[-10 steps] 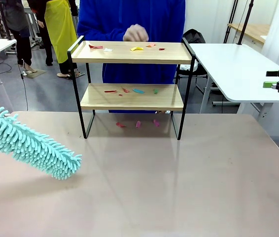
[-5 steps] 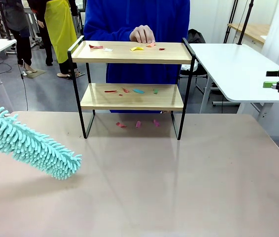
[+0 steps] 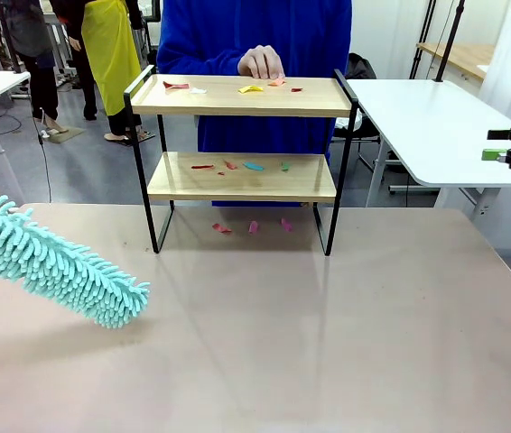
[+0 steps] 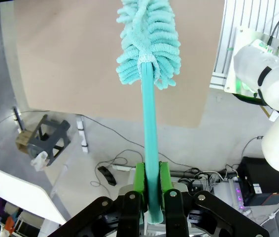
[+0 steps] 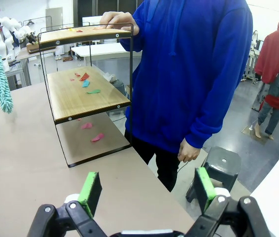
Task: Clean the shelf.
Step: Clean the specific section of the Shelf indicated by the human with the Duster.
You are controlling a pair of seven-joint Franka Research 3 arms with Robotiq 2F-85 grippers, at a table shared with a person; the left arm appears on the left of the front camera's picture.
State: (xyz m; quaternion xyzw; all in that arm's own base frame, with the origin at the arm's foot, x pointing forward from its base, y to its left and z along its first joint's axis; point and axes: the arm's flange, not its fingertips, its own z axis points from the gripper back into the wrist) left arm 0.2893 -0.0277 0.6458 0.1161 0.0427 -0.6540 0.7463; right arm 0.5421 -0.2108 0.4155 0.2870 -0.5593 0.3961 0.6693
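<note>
Left wrist view: the left gripper (image 4: 152,183) is clamped on the teal duster (image 4: 148,44) by its handle. The right gripper (image 5: 144,190) is spread wide and empty. The shelf (image 3: 237,187) stands at the table's (image 3: 328,343) far side, scraps on both boards, a person's hand (image 3: 261,63) resting on top

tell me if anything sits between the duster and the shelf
Nothing visible does: only table surface lies between the duster in the left gripper and the shelf. A person's hand rests on its top board's far edge.
</note>
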